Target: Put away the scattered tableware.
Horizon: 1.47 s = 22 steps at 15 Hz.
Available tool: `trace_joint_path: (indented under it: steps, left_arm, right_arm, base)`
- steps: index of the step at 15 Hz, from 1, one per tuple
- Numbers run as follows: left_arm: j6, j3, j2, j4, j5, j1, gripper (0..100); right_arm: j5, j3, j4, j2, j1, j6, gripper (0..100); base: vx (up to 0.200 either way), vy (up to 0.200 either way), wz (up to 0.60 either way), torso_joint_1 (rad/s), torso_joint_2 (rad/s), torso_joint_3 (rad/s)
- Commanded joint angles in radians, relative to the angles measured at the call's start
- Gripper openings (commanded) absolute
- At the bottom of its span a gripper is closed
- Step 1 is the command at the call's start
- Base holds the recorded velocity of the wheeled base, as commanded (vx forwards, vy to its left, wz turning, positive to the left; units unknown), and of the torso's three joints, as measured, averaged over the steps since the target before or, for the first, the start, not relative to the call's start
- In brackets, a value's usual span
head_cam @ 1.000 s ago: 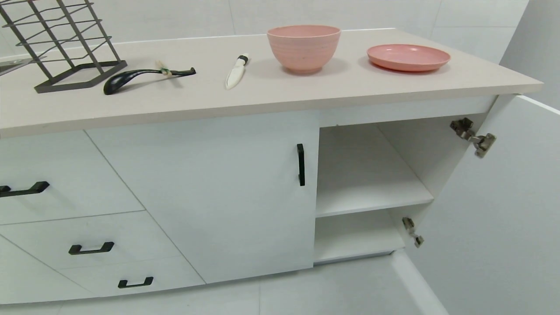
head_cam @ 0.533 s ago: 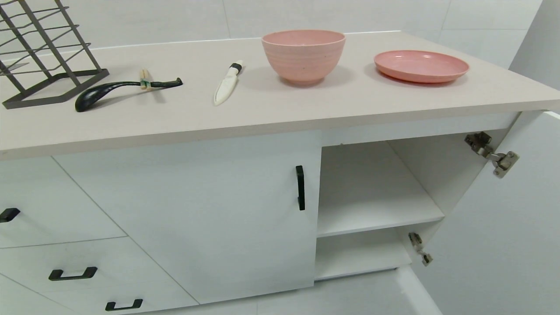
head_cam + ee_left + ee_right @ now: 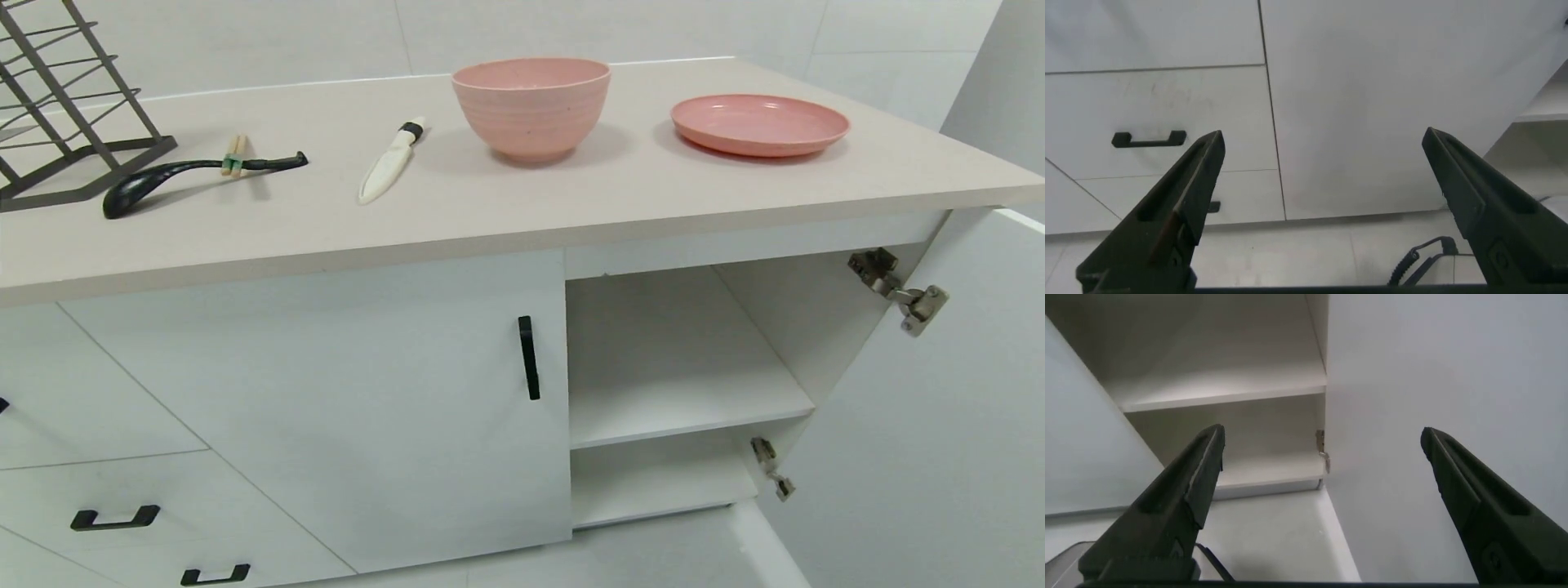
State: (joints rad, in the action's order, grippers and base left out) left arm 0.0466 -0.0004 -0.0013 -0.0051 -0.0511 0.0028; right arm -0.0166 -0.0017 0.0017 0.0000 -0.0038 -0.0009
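On the beige countertop [image 3: 506, 220] stand a pink bowl [image 3: 531, 106] and, to its right, a flat pink plate [image 3: 759, 124]. Left of the bowl lies a white knife with a black band [image 3: 390, 161]. Farther left a black ladle [image 3: 188, 175] lies across a pair of chopsticks [image 3: 234, 155]. My left gripper [image 3: 1323, 147] hangs open, low before the closed cabinet door and drawers. My right gripper [image 3: 1323, 445] is open too, facing the open cupboard's shelves [image 3: 1225, 396]. Neither holds anything.
A dark wire rack [image 3: 57, 106] stands at the counter's far left. The right cupboard door [image 3: 939, 425] is swung open, showing two bare shelves [image 3: 678, 384]. The middle door has a black handle [image 3: 529, 357]; drawers with black handles [image 3: 114, 518] are at lower left.
The whole head view has shifted: the camera moved closer and to the right. The tableware lies as before.
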Motion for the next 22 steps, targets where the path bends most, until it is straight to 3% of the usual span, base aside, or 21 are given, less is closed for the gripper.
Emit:
trace_joint_path:
  steps: [1,8,18,22]
  left_arm:
    - [0.001,0.000,0.001,0.002,-0.001,0.000,100]
    - [0.001,-0.001,0.001,0.002,-0.003,0.000,100]
    - [0.001,0.000,0.001,0.002,-0.003,0.000,100]
    - [0.001,0.000,0.001,0.002,-0.003,0.000,100]
  right_arm:
    - [0.000,0.000,0.000,0.000,-0.001,-0.001,100]
    - [0.000,0.000,0.000,0.000,-0.001,-0.001,100]
    - [0.000,0.000,0.000,0.000,-0.001,-0.001,100]
    - [0.000,0.000,0.000,0.000,-0.001,-0.001,100]
  base:
    - [0.200,0.000,0.00,-0.002,0.00,0.007]
    - [0.200,0.000,0.00,0.001,0.00,0.003]
    - [0.000,0.000,0.00,0.000,0.00,0.000]
    - [0.000,0.000,0.00,0.196,-0.09,-0.068]
